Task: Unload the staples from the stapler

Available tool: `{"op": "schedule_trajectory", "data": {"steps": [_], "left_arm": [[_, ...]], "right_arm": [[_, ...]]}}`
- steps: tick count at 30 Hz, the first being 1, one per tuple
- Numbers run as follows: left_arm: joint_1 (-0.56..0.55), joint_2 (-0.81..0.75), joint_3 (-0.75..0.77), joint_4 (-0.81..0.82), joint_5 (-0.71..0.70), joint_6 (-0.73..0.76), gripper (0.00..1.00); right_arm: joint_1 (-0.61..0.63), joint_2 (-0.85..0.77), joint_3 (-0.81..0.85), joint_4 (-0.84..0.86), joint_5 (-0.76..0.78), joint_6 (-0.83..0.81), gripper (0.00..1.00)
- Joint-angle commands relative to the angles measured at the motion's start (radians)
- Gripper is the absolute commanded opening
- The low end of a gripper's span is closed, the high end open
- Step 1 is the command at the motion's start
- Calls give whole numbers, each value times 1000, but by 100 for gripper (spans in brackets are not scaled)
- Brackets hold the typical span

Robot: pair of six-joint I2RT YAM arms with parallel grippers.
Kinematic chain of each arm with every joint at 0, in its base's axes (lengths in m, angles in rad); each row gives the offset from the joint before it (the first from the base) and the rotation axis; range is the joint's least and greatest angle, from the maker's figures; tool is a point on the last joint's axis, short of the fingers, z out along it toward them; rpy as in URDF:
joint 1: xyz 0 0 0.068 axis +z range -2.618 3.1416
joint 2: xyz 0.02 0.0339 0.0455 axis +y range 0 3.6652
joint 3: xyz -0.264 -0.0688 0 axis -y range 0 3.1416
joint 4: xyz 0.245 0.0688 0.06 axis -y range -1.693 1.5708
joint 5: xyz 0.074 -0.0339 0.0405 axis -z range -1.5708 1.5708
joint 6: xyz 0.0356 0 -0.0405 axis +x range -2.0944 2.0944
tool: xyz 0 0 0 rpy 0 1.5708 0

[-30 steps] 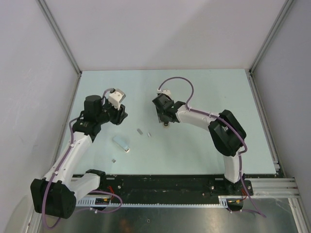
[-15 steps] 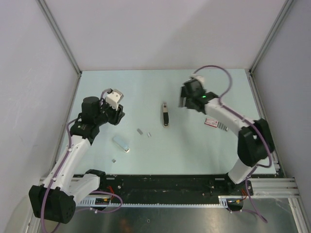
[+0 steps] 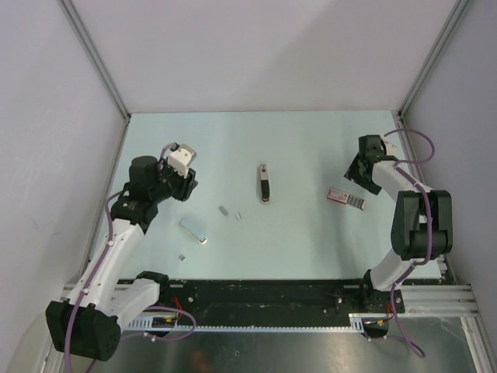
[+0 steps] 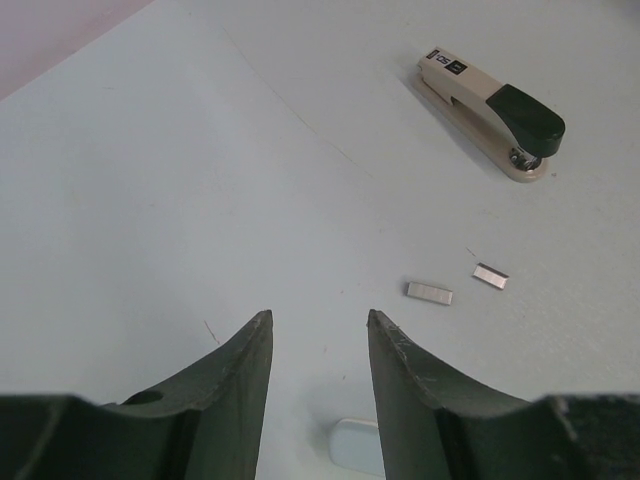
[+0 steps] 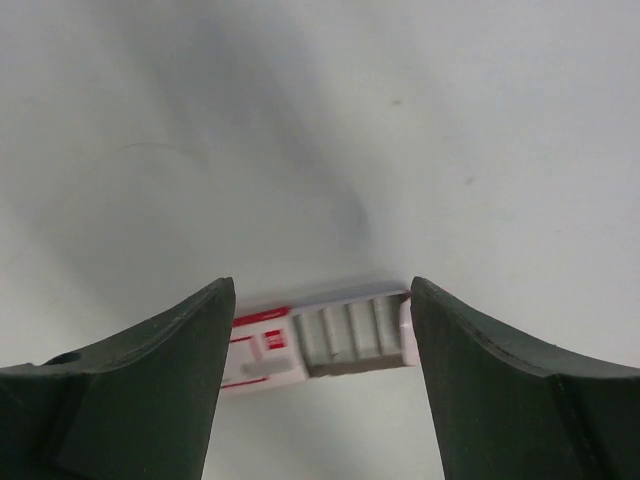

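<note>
Broad stretch of bare counter (image 3: pixel 311 140) behind the stapler (image 3: pixel 265 183), running back to the rear wall panel (image 3: pixel 256 54). More open surface in front of it, down to the black rail (image 3: pixel 272 294) along the near edge. Side walls well apart from the stapler on both flanks, each framed by a metal post (image 3: pixel 97 62).

Left jaws hanging over the counter well left of the stapler, partly apart, nothing between them. Right jaws far right of the stapler, close to the right-hand edge and spread wide. Just beside them, nearer the stapler, a small red-and-white box (image 3: pixel 345 199) with a grey ribbed part, lying unclamped on the counter.

Staples out on the counter, all left of the stapler and nearer the rail than it. Largest thing there a separate object, not staples: round-cornered, pale blue with a whitish end, lying flat and slantwise. Two tiny silvery staple bits (image 3: pixel 224 210) near each other but apart, between that object and the stapler. One more silvery speck (image 3: pixel 182 256) further from the stapler, close to the rail.

Stapler lying lengthwise front to back, beige with a black top.

Counter pale mint green, matt, faintly scratched in the left wrist view. Walls plain pale grey-lilac.
</note>
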Motion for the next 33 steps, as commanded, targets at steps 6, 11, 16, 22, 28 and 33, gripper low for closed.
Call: {"op": "schedule_trajectory", "data": {"steps": [6,11,16,22,28,33], "left_arm": [[8,4,-6,-12,4,29,48],[9,8,-2,-12,10,32,48],[10,7,-7,-12,8,33,48],[10,6,-3,-10,2,39,48],[12,6,4,-12,-5,46,48],[12,6,5,-13,-6,47,48]], "right_arm": [[-102,40,-55,4,8,-6,76],[-108,61,-69,10,-11,-4,77],[-106,89,-89,37,-71,13,77],[-66,111,-128,67,-124,48,77],[16,79,-174,73,-124,81,75],[66,22,-250,91,-138,130,74]]}}
